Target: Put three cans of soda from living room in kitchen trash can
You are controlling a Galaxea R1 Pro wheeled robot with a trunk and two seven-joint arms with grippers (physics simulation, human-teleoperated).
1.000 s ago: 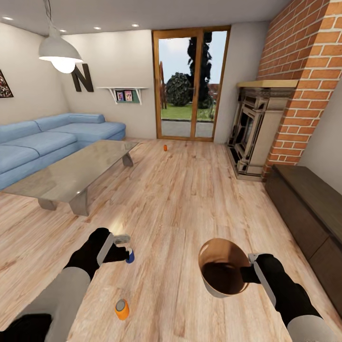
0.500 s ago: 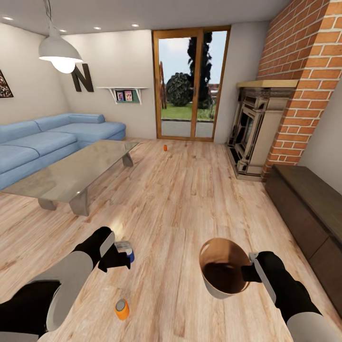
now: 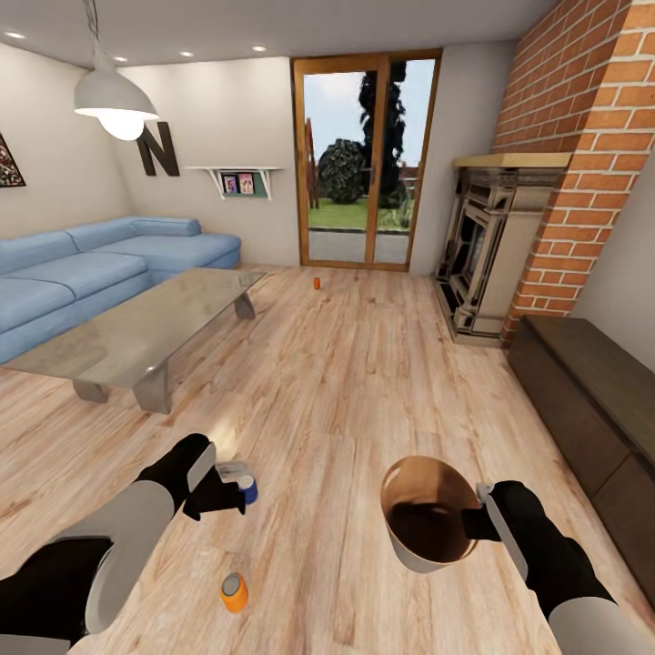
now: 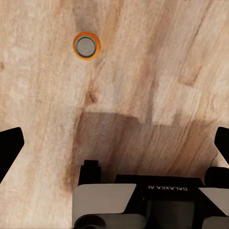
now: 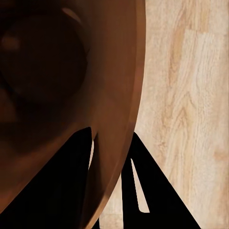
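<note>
Dark blue can lay just beyond left gripper, jaws spread wide, arm reaching low. Orange can stood near, closer in. Bin hung tilted, rim clenched by right gripper. Open plank floor ahead.

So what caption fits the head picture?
Right gripper holds the bin; left gripper by the blue can.

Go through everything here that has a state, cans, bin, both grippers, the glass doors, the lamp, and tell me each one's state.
Blue can: by the left gripper, grip unclear.
Near orange can: upright on the floor, free.
Far orange can: standing on the floor near the doors.
Trash can: tilted, held by its rim.
Left gripper: open or shut unclear.
Right gripper: shut on the rim.
Glass doors: closed.
Lamp: lit.
</note>
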